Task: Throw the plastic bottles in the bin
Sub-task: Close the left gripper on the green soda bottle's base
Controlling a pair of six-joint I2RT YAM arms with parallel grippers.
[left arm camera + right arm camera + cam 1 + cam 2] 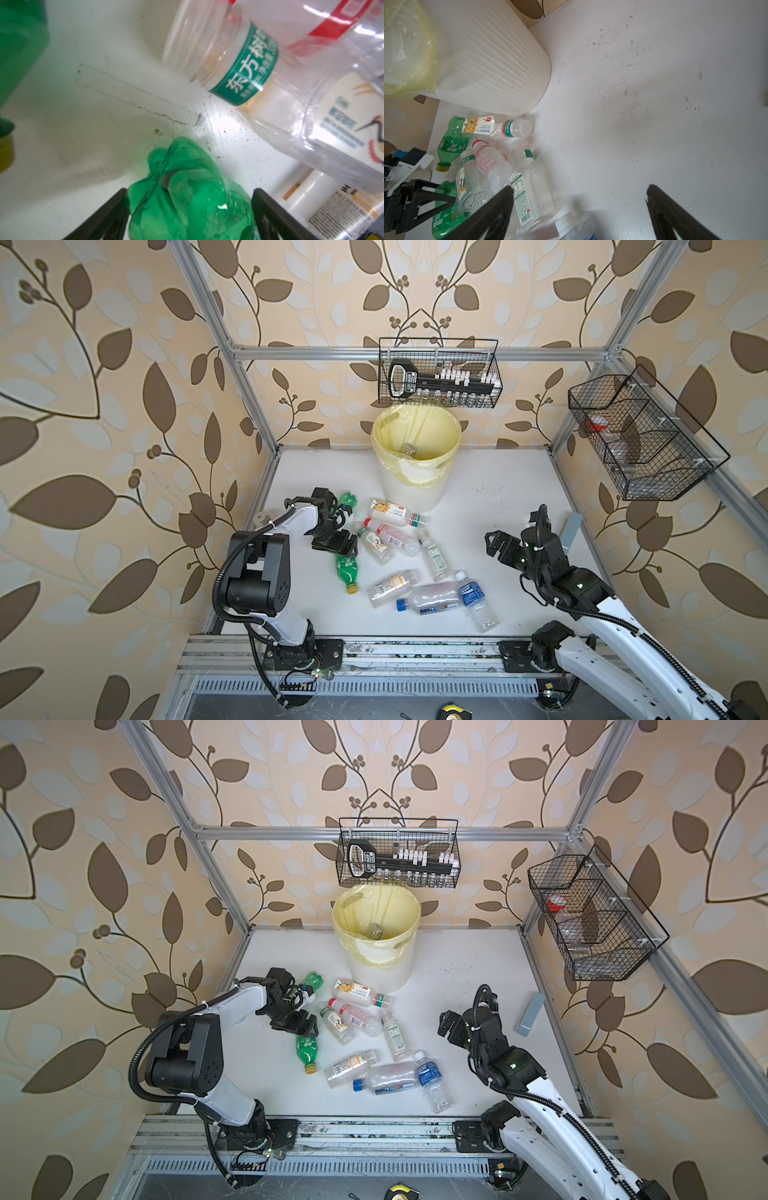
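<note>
Left gripper (189,194): fingers apart, straddling the base of the green bottle (346,569); can't tell if they pinch it yet. The bottle lies flat on the table (498,497), long axis running from the fingers toward the front edge, yellow cap (352,588) at the far end. Right gripper (496,545): spread wide, empty, farther off. Bin (409,489) stands behind the bottles. Clear bottle (245,68): green neck band reads 东方树.

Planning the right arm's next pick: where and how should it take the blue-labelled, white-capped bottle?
Likely the clear lower body of the blue-labelled bottle, from above, jaws across its width: it lies flat with that end free, while its labelled half abuts the blue-capped bottle.
</note>
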